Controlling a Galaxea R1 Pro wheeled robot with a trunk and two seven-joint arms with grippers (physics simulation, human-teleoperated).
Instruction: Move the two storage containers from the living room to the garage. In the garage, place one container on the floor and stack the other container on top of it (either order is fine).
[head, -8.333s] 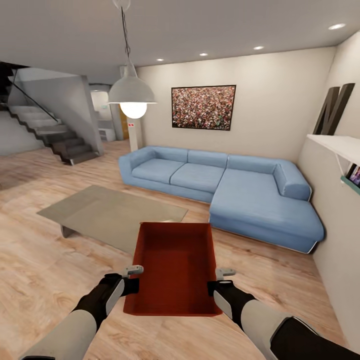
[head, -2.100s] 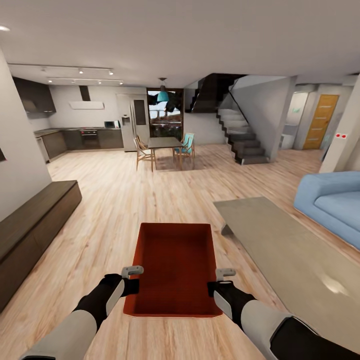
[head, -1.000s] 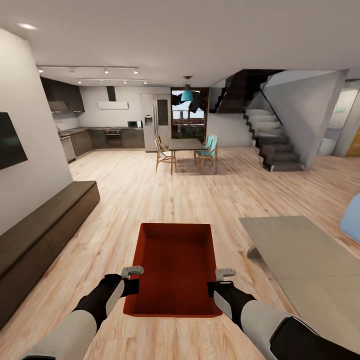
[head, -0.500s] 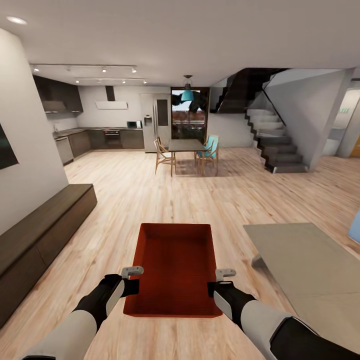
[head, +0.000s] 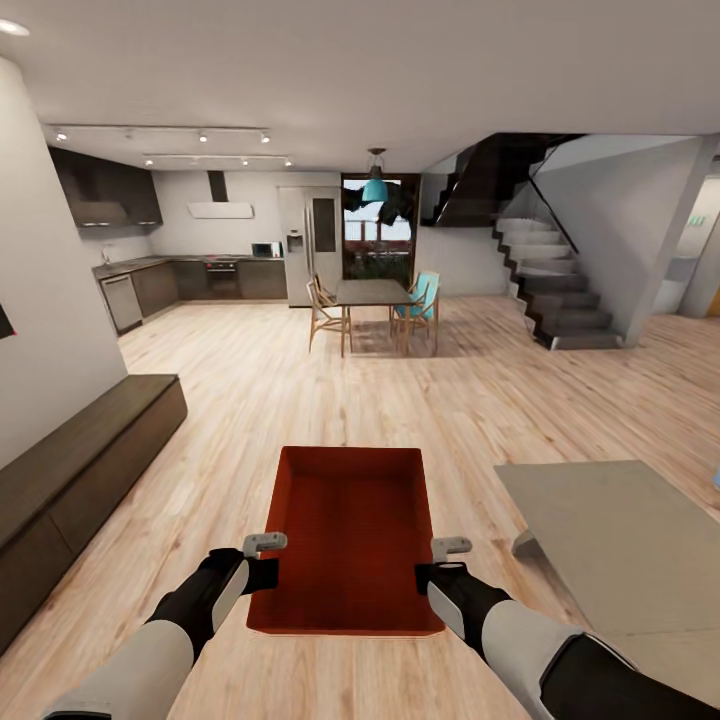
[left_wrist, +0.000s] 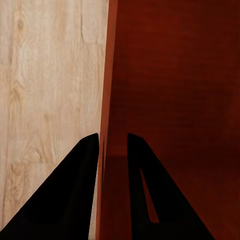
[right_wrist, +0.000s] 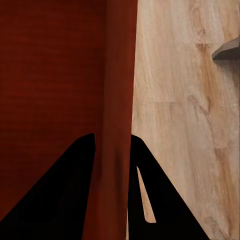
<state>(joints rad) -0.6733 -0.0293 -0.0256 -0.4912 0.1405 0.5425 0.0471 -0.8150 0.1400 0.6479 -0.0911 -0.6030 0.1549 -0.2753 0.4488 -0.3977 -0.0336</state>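
An orange-red open-topped storage container (head: 350, 535) hangs in front of me above the light wood-plank floor of the living room, carried between both arms. My left gripper (head: 268, 560) is shut on its left wall (left_wrist: 106, 100), one finger on each side of the wall. At the opposite wall (right_wrist: 119, 90) my right gripper (head: 437, 562) is shut in the same way. The container is empty inside.
A low glass-topped table (head: 620, 530) stands at the right. A long dark low cabinet (head: 80, 460) runs along the left wall. Ahead lie open plank floor, a dining table with chairs (head: 372, 305), a kitchen (head: 190, 270) and a staircase (head: 555, 290).
The view has swung left from the blue sofa to the kitchen and stairs, then crept forward. Container and both grippers keep the same hold.
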